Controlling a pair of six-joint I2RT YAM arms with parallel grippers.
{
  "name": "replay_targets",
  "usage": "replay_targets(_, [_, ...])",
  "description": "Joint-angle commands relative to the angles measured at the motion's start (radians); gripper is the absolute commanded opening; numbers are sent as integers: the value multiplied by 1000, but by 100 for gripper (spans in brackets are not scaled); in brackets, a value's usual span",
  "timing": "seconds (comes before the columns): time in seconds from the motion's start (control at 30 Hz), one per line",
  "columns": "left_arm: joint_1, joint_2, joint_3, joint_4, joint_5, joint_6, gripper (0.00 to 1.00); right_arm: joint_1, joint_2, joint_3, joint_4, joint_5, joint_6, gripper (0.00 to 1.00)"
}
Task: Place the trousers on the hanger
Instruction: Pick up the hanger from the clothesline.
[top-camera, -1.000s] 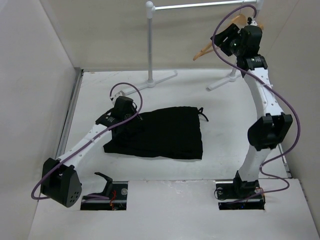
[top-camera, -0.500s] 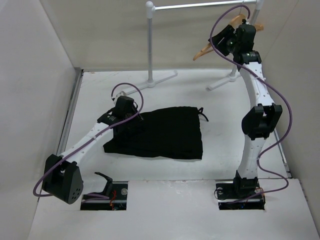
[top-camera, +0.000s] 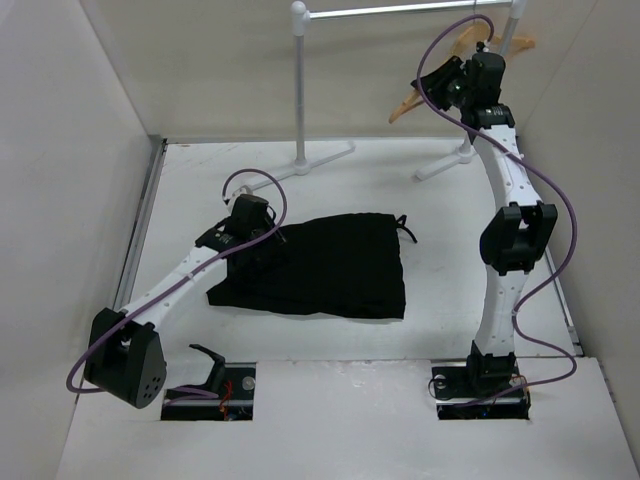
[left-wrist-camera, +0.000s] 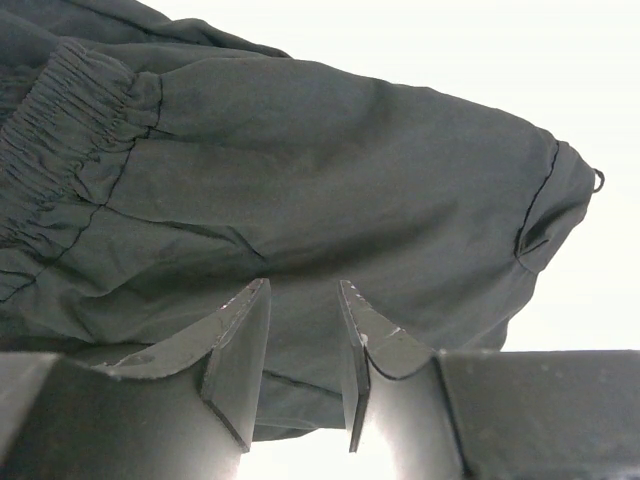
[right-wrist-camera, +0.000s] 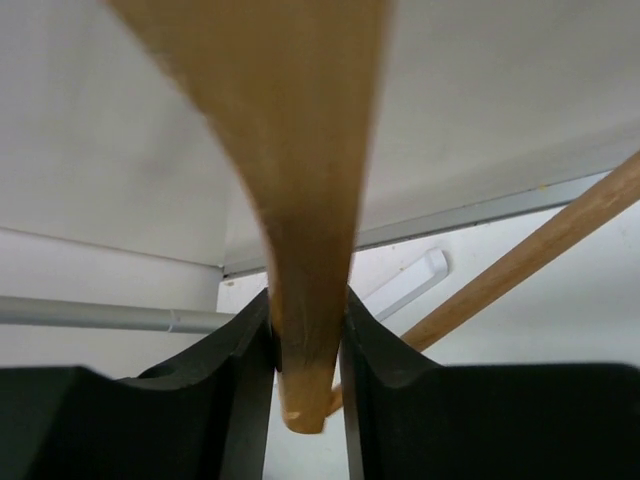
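Nearest, at the left edge of the trousers (top-camera: 330, 265): left tool (left-wrist-camera: 298, 295), low over the cloth. Jaws a narrow gap apart, dark fabric showing through the gap, no fold visibly caught. Trousers themselves: folded flat on the bench (top-camera: 450, 250), nothing lifted.

Far beyond the trousers, up and to their right: right tool (right-wrist-camera: 305, 310), closed onto one wooden arm of the hanger (top-camera: 405, 103), both fingers pressed against the wood near its tip. Appears to hang by its hook from the rail (top-camera: 400, 10), well apart from the trousers and high above them. In the right wrist view, another wooden bar slanting past behind.

Step in hand, by judgement: securing the hanger, ahead of any draping.

Next move probably calls for a small lift to free the hook from the rail. Then a carry down toward the trousers without letting the smooth wood pivot in the grip. Calls too for a firm pinch on the trousers' left edge, so as to raise the cloth and feed it over the crossbar.

Risks: fabric slipping out, or the hanger swinging in a single-point hold.
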Motion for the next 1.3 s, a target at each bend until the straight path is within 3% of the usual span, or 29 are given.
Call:
replay_targets(0.0, [0,-21,-1,23,-3,-9,30,11,-41,34,120,-60,7,31])
replay_targets(0.37, [27,-21,65,20,0,3,36,23,-179,-36,141,-160,12,24])
replay_targets(0.77, [24,-28,158,6,2,26,45,80,-397,-506,350,-212,58,23])
replay_targets(1.27, [-75,114,554,-23,45,136,59,105,-596,-814,454,-324,-19,21])
